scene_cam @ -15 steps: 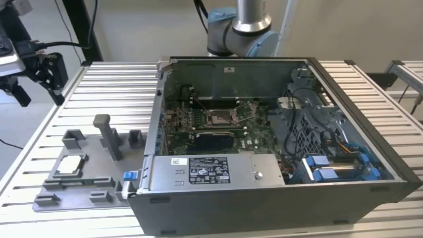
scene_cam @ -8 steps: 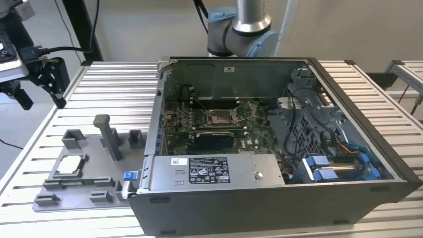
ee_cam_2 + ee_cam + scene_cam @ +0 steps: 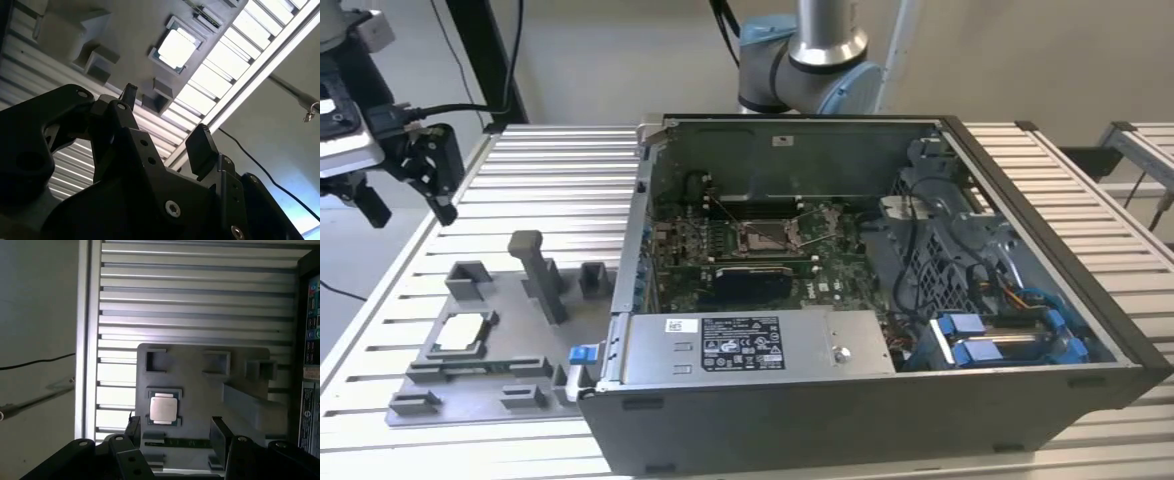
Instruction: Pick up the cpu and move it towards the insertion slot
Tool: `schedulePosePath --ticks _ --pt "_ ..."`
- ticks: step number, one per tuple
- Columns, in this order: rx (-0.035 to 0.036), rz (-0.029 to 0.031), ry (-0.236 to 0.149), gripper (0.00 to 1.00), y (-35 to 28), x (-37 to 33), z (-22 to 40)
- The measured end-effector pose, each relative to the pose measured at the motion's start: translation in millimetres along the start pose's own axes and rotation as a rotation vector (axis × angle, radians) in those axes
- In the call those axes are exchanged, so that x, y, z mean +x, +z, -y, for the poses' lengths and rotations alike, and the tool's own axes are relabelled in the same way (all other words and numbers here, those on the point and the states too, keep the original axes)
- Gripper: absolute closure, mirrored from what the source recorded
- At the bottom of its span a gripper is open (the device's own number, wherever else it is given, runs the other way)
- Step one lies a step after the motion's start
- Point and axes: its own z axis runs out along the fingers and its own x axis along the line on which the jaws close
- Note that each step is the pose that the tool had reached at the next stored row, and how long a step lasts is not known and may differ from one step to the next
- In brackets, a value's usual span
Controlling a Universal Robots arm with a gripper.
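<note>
The cpu (image 3: pixel 462 334) is a small silvery square lying flat in a recess of the grey fixture plate (image 3: pixel 507 345), at the exterior view's left. Both wrist views look down on the cpu (image 3: pixel 176 48) (image 3: pixel 163 408). My gripper (image 3: pixel 408 205) hangs well above the slatted table, up and away from the fixture and clear of the chip. Its black fingers (image 3: pixel 202 150) stand apart with nothing between them, so the gripper (image 3: pixel 165 122) (image 3: pixel 175 430) is open. The insertion slot (image 3: pixel 767 235), a shiny framed square socket, sits on the motherboard inside the open computer case.
The open computer case (image 3: pixel 881 400) fills the middle and the exterior view's right, with a power supply (image 3: pixel 747 345) along its near wall and blue-clipped drive bays (image 3: pixel 987 345). Grey posts (image 3: pixel 540 275) rise from the fixture. The slatted table edge (image 3: pixel 85 340) runs beside the fixture.
</note>
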Motion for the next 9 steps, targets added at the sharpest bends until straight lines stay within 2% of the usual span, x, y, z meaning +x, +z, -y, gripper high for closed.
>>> schedulePosePath --ticks 9 --pt "0.0 0.0001 0.0 0.0 9.5 0.0 0.4"
